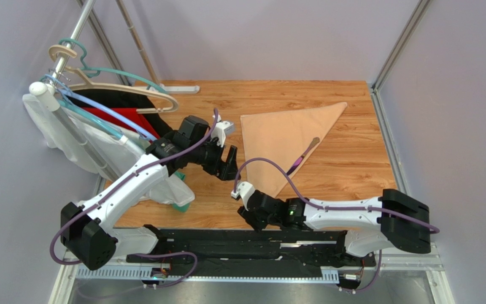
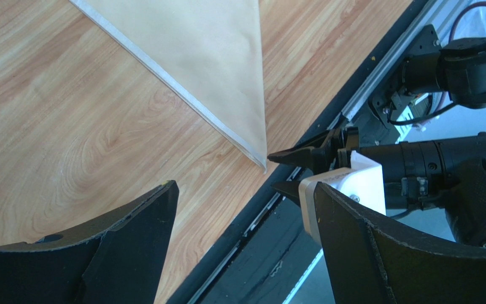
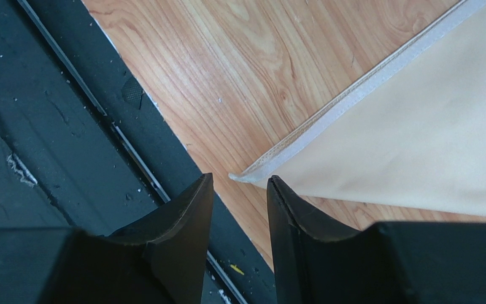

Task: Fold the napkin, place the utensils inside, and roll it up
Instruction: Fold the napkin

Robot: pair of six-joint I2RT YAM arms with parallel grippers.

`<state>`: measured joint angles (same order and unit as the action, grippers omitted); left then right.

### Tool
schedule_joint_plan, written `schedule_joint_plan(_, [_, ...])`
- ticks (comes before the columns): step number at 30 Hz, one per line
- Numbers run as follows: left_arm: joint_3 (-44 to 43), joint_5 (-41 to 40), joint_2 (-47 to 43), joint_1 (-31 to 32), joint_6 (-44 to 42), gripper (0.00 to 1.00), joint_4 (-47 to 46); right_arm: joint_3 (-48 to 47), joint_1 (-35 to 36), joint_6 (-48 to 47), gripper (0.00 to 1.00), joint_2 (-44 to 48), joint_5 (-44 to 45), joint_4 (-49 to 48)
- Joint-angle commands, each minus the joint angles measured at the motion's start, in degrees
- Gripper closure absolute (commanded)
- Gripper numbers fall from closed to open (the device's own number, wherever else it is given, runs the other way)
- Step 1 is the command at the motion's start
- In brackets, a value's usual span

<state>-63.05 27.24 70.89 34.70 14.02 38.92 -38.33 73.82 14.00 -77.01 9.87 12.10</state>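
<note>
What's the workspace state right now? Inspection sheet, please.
Surface: wooden table, no spills seen.
Job's things: napkin folded into a flat triangle; utensils, purple and tan, lying on its right part, count unclear.
Clutter: clothes on hangers at the left; white block at the far edge.
Hands: left hand open, left of the napkin; right hand partly open at its near corner, gripping nothing.
Cables: purple cable arcs over the napkin's near part.
Surroundings: grey walls; metal rail at left.

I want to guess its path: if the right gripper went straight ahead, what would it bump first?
Probably the near corner of the napkin, just ahead of the right gripper; height is unclear.
</note>
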Motion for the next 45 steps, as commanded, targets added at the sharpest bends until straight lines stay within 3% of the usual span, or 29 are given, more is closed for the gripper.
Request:
schedule_joint_plan(1, [0.82,1.23,-0.67,-1.47,1.36,0.12,-3.32,-2.02,0.97,-1.08,0.59,-2.26,2.96,-3.66])
schedule_joint_plan(16, [3.98,3.60,0.56,-6.75,2.77,0.12,-7.36,-0.79,1.94,1.91,0.60,-3.84,5.34,-2.96])
schedule_joint_plan(35, [5.13,5.19,0.56,-7.01,3.03,0.12,-8.15,0.27,4.49,6.30,0.59,-4.72,8.15,0.38])
schedule_joint_plan(45, [5.30,5.98,0.56,-7.10,3.03,0.12,-8.59,-2.54,4.49,4.28,0.58,-5.43,11.75,1.00])
